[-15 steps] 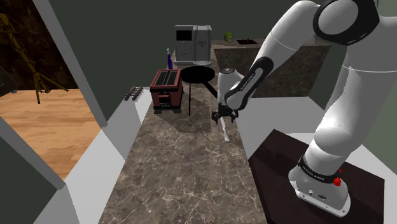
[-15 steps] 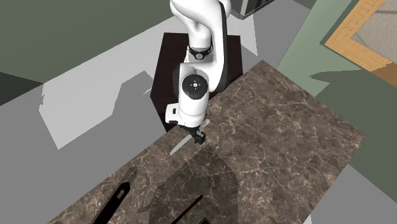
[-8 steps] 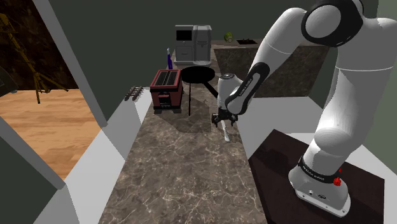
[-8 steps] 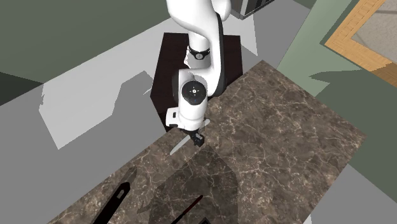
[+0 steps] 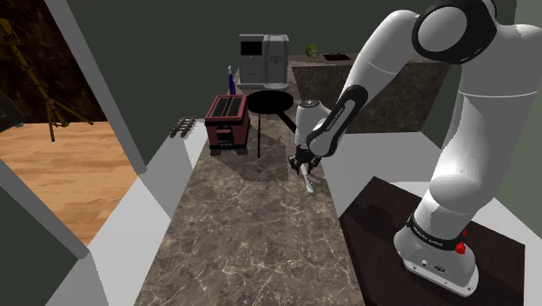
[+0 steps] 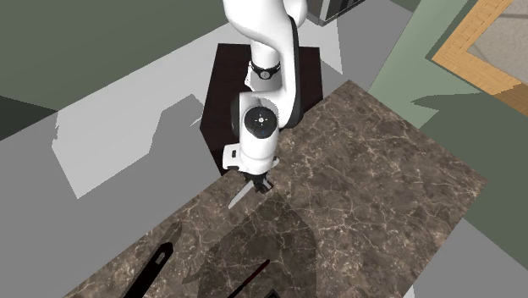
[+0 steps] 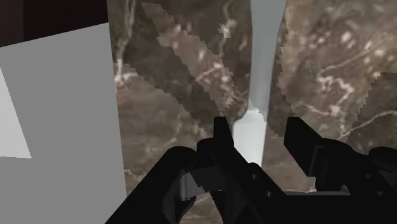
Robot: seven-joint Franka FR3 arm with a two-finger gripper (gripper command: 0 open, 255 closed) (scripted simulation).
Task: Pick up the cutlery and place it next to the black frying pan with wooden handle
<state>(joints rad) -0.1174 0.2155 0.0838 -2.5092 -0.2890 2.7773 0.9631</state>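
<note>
— Where is your end effector?
— It hangs low over the brown desk, fingers wide apart. Farther along the desk stand a black frying pan and a red toaster.
— And the knife?
— It lies flat on the desk between my fingers, not gripped.
</note>
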